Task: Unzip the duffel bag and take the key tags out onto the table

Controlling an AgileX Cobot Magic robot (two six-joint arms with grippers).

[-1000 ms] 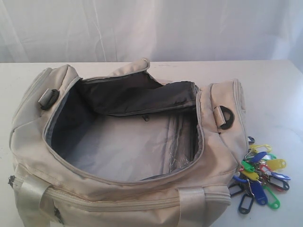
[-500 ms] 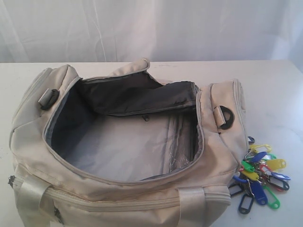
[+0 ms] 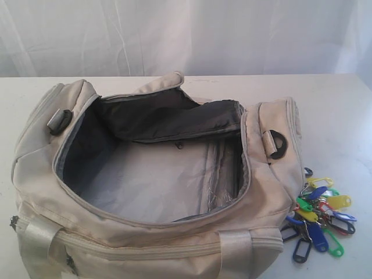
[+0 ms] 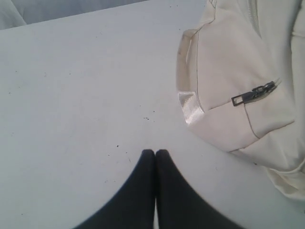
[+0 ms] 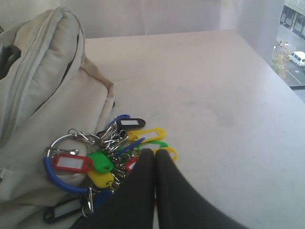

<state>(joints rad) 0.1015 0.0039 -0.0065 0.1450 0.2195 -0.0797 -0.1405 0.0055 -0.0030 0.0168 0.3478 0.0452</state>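
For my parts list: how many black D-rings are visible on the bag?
2. One D-ring is at the bag's left end in the exterior view, the other at its right end, above the key tags. Others may be hidden.

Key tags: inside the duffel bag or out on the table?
Out. The key tags lie on the table against the duffel bag; its open compartment shows only lining.
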